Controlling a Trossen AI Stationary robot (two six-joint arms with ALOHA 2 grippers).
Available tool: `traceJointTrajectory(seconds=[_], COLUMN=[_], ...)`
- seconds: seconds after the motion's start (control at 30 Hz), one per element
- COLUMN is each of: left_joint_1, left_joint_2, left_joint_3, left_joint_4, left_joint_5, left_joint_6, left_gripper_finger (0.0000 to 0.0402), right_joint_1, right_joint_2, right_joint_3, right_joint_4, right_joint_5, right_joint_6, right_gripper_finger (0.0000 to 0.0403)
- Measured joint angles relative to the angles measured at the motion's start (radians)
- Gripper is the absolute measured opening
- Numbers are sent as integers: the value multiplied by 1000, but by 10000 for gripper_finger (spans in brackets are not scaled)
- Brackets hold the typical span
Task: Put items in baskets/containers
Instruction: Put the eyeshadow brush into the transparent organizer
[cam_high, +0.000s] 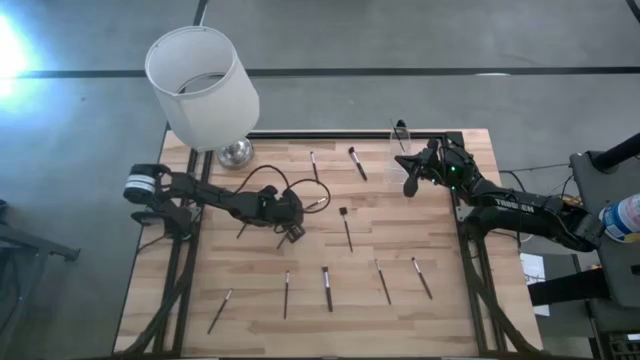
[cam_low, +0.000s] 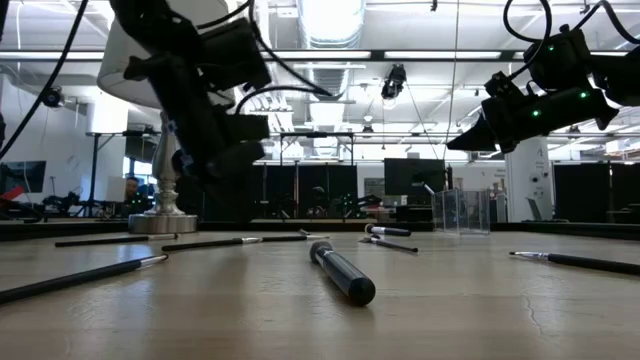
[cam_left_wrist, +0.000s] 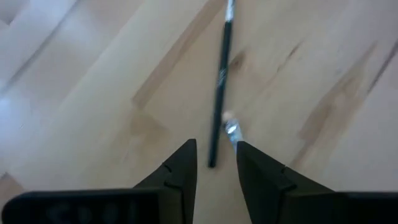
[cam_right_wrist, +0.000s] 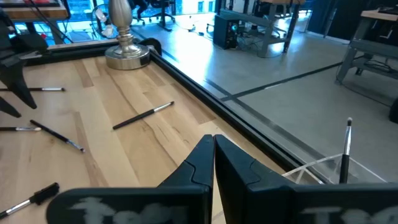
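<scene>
Mostly undone: two brushes stand in the clear cup (cam_high: 401, 137), about ten brushes (cam_high: 326, 288) lie across the table (cam_high: 440, 320). Left gripper (cam_left_wrist: 215, 167) hovers open over another; right gripper (cam_right_wrist: 213, 157), shut and empty, sits beside the cup.

From table height I see brushes (cam_low: 340, 272) scattered across the bench (cam_low: 480, 310). The clear cup (cam_low: 461, 212) stands upright near its far edge. My left gripper (cam_low: 215, 160) hangs above the bench; the right gripper (cam_low: 470, 138) hovers above the cup.
</scene>
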Motion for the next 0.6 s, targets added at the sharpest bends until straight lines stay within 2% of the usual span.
traceJointTrajectory(seconds=[0.23,0.5,0.6], left_joint_1=[22,44,45], left_joint_2=[0,-4,-4], left_joint_3=[-113,-178,-196], left_joint_4=[168,271,299], left_joint_5=[43,52,60], left_joint_6=[17,48,62], left_gripper_finger=[106,105,90], right_joint_1=[0,0,3], right_joint_2=[0,0,0], right_joint_3=[0,0,0], right_joint_4=[0,0,0], right_joint_5=[0,0,0], right_joint_6=[0,3,5], right_gripper_finger=[8,8,8])
